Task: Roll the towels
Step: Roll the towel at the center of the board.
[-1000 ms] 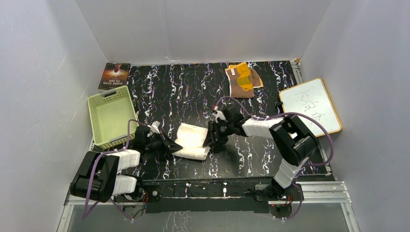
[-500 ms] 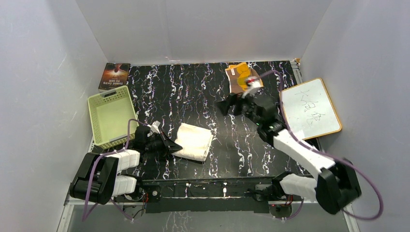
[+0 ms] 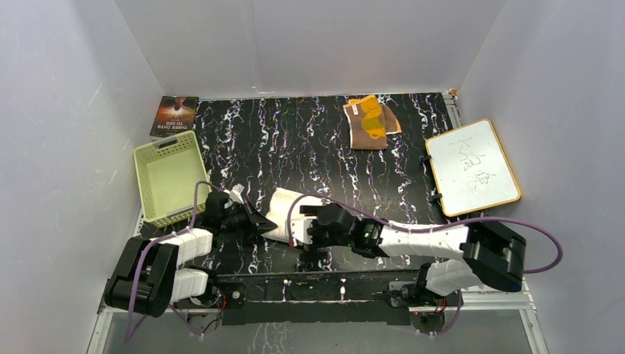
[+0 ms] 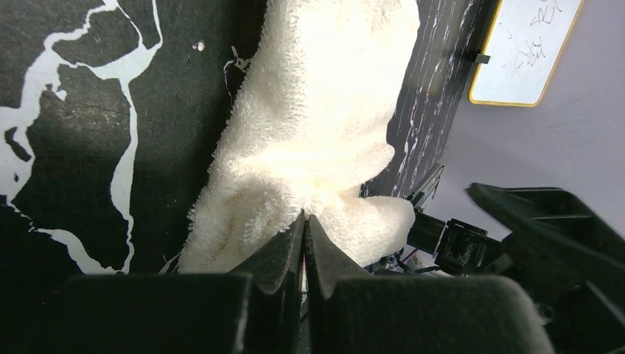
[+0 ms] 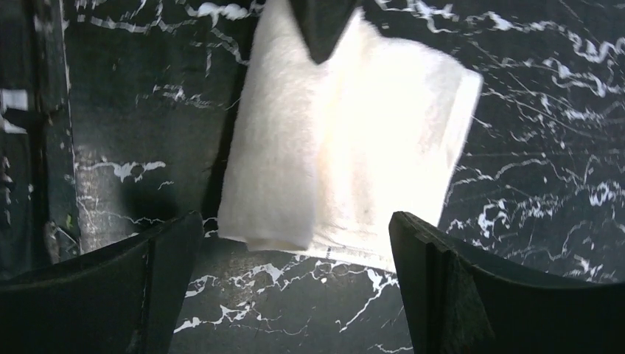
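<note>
The right gripper (image 5: pixel 295 221) has swung back to the towel, jaws wide and empty, with the cream towel (image 5: pixel 346 147) at its 12 o'clock. At the towel's 9 o'clock the left gripper (image 4: pixel 306 221) is clamped on its edge. The right gripper should straddle the near fold squarely, then roll away evenly. The brown towel (image 3: pixel 368 122) waits at the table's 1 o'clock.

A black table (image 3: pixel 295 140) veined with white carries a folded cream towel (image 3: pixel 286 203) near its front edge, left of centre, and a folded brown and yellow towel (image 3: pixel 371 122) at the back. A green basket (image 3: pixel 166 143) sits at the left, a book (image 3: pixel 175 116) just behind it, and a wood-framed whiteboard (image 3: pixel 472 166) at the right edge.
</note>
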You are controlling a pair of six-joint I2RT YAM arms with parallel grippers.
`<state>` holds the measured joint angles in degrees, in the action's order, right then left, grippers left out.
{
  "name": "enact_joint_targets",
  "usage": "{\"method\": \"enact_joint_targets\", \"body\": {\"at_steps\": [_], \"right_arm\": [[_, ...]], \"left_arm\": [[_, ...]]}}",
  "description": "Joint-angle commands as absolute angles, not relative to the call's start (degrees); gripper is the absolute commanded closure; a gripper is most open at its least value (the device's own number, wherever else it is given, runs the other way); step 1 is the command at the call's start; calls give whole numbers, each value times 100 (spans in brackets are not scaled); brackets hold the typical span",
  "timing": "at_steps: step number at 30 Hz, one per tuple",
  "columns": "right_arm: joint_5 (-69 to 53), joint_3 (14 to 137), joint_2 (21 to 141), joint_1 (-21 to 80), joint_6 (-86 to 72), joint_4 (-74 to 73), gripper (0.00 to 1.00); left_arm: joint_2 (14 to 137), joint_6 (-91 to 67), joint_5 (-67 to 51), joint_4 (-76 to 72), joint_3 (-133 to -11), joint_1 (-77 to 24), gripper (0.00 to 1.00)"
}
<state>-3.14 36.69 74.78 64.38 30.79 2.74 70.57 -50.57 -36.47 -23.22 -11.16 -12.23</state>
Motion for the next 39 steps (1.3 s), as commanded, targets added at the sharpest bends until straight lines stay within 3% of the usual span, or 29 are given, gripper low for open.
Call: {"method": "enact_joint_targets", "body": {"at_steps": [1, 8, 17, 28, 31, 37, 39], "right_arm": [[-194, 3923, 7878, 6678, 4166, 280, 2], [-454, 4008, 8266, 6697, 4175, 618, 6], [-351, 4060, 8555, 6904, 4096, 927, 23], [1415, 3339, 8757, 7580, 4612, 2472, 16], [1509, 3296, 8844, 7619, 4607, 2477, 22], [1677, 3329, 9041, 7620, 4550, 2340, 51], [1671, 3309, 9037, 7620, 4530, 2377, 54]], "left_arm": [[7119, -4724, -3146, -1648, -1061, -1217, 100], [7066, -4668, -3097, -1534, -1136, -1215, 100], [7201, -4623, -3104, -1560, -1159, -1222, 100], [7315, -4614, -3146, -1582, -1166, -1216, 100], [7326, -4614, -3137, -1567, -1167, -1213, 100], [7356, -4599, -3142, -1541, -1177, -1216, 100], [7374, -4588, -3138, -1529, -1182, -1215, 100]]}}
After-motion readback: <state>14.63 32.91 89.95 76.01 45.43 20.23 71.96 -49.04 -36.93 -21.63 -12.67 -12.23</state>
